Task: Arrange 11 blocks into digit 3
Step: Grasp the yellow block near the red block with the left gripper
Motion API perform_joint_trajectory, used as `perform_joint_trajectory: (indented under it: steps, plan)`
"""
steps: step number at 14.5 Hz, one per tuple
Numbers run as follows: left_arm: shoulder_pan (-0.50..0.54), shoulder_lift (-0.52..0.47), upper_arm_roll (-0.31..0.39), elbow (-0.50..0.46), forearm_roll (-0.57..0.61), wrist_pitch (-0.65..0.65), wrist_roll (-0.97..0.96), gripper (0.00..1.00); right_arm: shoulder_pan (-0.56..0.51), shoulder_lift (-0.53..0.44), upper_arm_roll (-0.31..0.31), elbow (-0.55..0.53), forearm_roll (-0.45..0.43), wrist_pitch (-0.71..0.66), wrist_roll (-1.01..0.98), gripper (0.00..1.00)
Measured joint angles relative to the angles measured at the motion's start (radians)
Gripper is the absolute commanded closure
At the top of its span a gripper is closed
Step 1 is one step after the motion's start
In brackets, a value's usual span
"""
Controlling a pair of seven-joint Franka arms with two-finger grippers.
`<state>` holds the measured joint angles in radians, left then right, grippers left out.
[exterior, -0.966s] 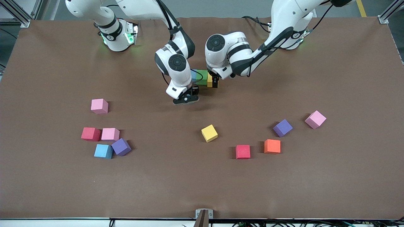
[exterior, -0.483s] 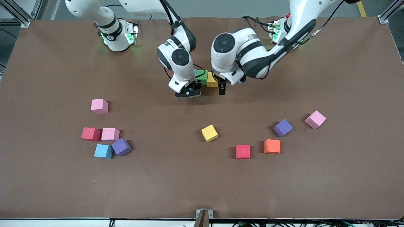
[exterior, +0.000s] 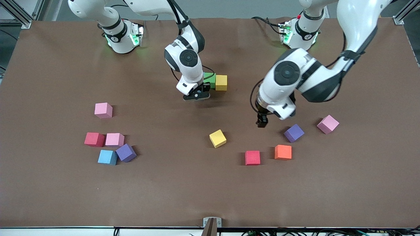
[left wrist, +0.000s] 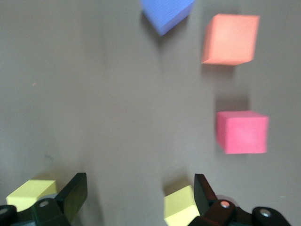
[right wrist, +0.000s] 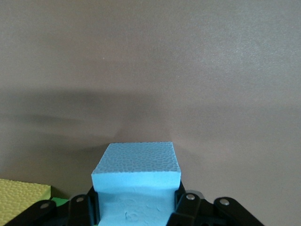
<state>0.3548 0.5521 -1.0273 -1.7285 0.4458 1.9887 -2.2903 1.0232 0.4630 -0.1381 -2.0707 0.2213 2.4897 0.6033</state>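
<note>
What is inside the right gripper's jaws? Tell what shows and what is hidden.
The right gripper is shut on a blue block, beside the green block and yellow block. The blue block's lower faces, and whether it touches the table, are hidden.

A brown mat covers the surface [exterior: 210, 196], lying flat with faint creases near the arms' end. Silver aluminium frame rails [exterior: 14, 13] stand at its corners at that end. A small metal bracket [exterior: 212, 223] sits at the middle of the edge nearest the front camera, with black cables [exterior: 295, 232] along that edge.
</note>
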Motion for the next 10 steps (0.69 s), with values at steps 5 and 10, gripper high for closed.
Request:
perform_joint_trajectory:
  steps: [5,10]
  plan:
    - [-0.001,0.008,0.053,0.073,0.000,-0.002,0.278,0.00,0.006,-0.001,0.002,-0.001,0.000,-0.005,0.048,0.73]
    - [-0.080,0.095,0.113,0.170,0.000,0.020,0.453,0.00,0.012,-0.002,0.003,-0.001,0.000,-0.014,0.054,0.72]
